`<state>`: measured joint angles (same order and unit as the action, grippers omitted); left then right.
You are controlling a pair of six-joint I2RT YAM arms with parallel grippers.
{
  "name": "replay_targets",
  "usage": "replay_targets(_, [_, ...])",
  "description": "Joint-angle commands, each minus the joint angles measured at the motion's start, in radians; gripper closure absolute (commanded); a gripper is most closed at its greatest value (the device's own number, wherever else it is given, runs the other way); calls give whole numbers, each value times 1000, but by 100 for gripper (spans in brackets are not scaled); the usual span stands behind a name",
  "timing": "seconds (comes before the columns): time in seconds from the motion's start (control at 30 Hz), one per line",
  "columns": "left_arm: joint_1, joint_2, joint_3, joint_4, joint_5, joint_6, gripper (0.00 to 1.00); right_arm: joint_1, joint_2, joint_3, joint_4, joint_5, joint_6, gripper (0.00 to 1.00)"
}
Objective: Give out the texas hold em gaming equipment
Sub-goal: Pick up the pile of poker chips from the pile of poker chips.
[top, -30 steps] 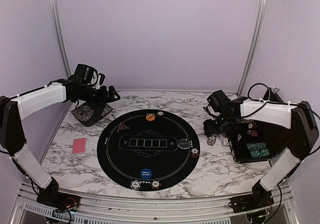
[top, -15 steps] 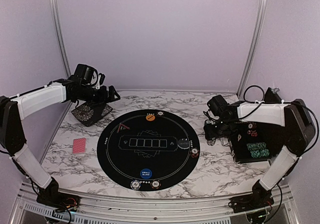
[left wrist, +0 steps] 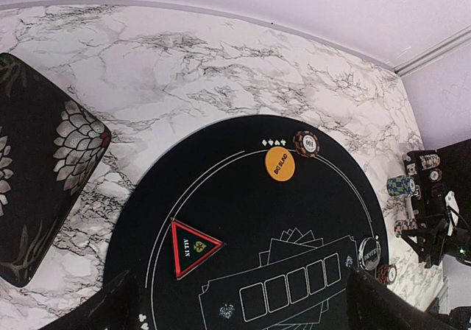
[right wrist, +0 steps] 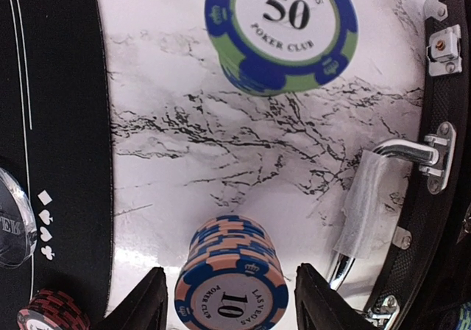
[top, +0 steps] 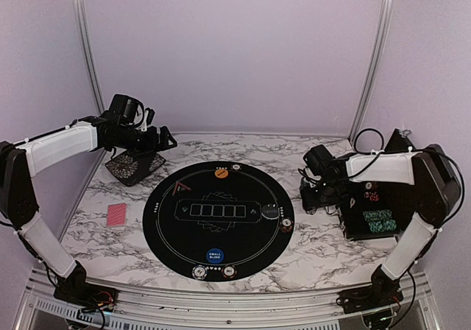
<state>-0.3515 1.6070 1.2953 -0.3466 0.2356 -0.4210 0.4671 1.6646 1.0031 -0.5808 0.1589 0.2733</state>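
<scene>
In the right wrist view, a stack of peach-and-blue "10" chips [right wrist: 230, 289] stands on the marble between the fingers of my right gripper [right wrist: 232, 304]. The gripper is open, with a gap on each side of the stack. A green-and-blue "50" stack [right wrist: 282, 28] stands farther off. A red stack [right wrist: 55, 311] and a clear button [right wrist: 11, 223] sit on the mat's edge. My left gripper [left wrist: 243, 315] hangs open high over the mat, above the triangular marker [left wrist: 193, 245], the orange button [left wrist: 280, 163] and a chip [left wrist: 306, 144]. Red-backed cards [top: 117, 214] lie left of the mat.
The round black mat [top: 176, 234] fills the table's middle, with a blue button [top: 214, 255] and two chips [top: 198, 272] at its near edge. The open black chip case [top: 379, 208] lies just right of my right gripper [top: 315, 197]. A patterned black box [top: 135, 166] sits under the left arm.
My right gripper has dropped lower beside the chip case, and its jaws have narrowed a little around the "10" stack. The left arm has not moved.
</scene>
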Motion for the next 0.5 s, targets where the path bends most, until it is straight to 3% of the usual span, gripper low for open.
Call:
replay_targets(0.0, [4, 19, 22, -21, 15, 15, 1, -7, 13, 4, 30, 1, 9, 44])
replay_targets(0.47, [3, 26, 22, -20, 20, 14, 1, -7, 30, 12, 33, 8, 9, 52])
